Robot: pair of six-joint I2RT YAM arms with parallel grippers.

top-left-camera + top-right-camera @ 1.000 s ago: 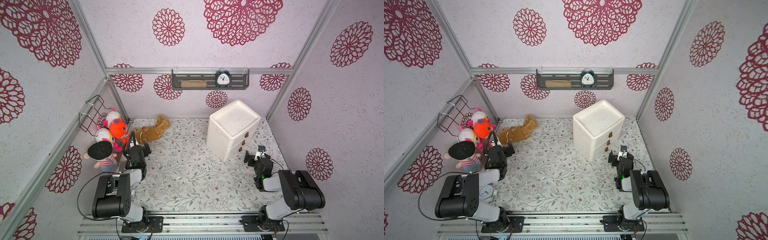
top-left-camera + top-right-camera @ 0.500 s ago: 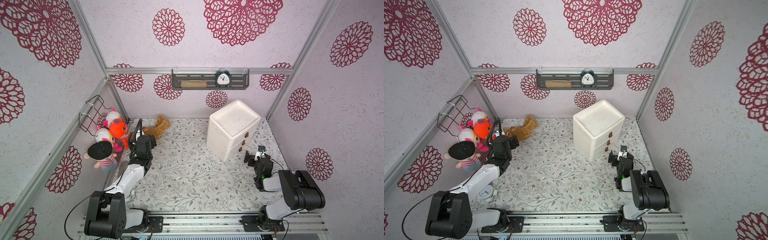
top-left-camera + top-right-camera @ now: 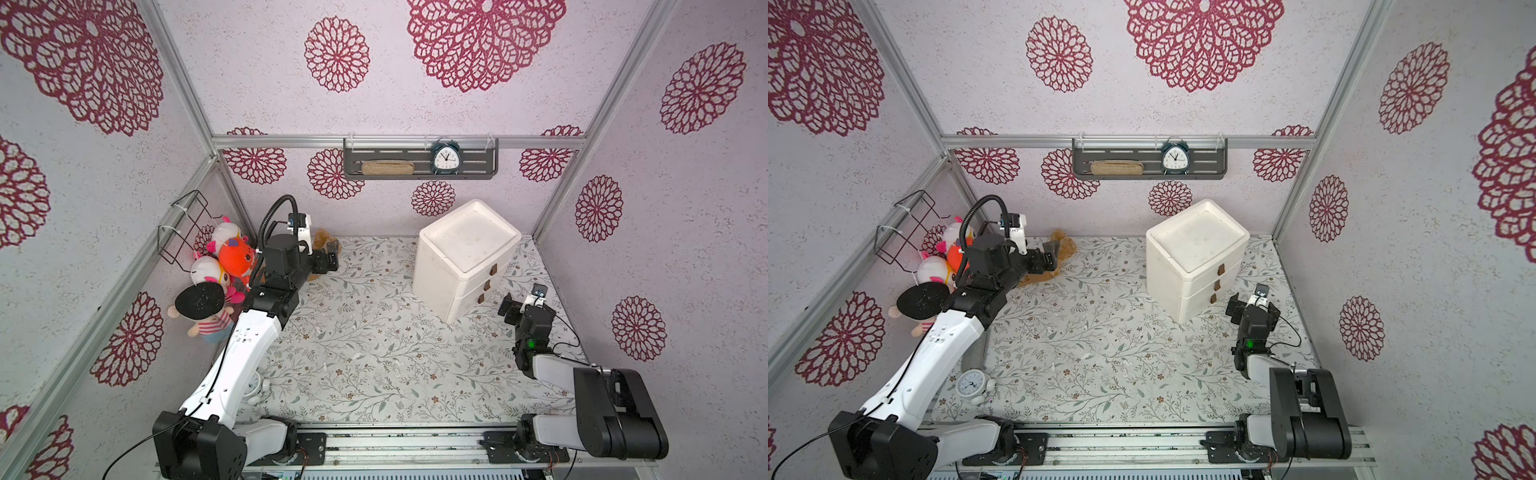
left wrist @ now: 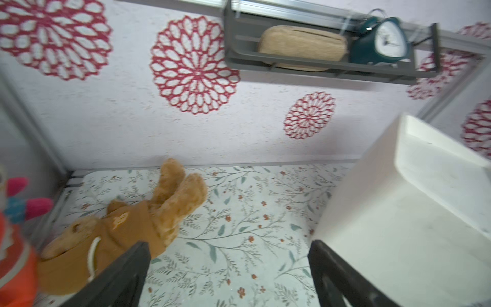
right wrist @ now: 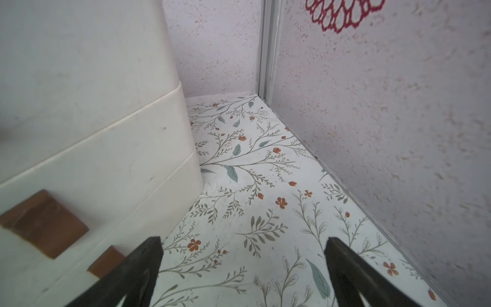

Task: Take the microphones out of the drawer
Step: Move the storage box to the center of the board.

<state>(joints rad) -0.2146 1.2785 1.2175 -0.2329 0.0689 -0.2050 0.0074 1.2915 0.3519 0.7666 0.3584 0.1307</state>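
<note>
A white drawer cabinet (image 3: 465, 257) (image 3: 1196, 253) stands at the back right. Its three drawers with brown handles (image 3: 487, 285) (image 5: 42, 223) are all shut. The microphone is hidden. My right gripper (image 3: 521, 309) (image 5: 243, 247) is low above the floor just in front of the drawer fronts, open and holding nothing. My left gripper (image 3: 332, 259) (image 4: 228, 249) hangs raised at the back left above a brown plush bear (image 4: 127, 226). It is open and empty, and it points towards the back wall.
Several plush toys (image 3: 224, 266) crowd the left wall under a wire basket (image 3: 187, 224). A grey wall shelf (image 3: 419, 164) holds a tan pouch and a green clock (image 3: 445, 160). A small white alarm clock (image 3: 971, 384) lies by the left arm's base.
The left arm has unfolded from near its base, rising and reaching towards the back over the brown bear. The right arm has moved a little.
</note>
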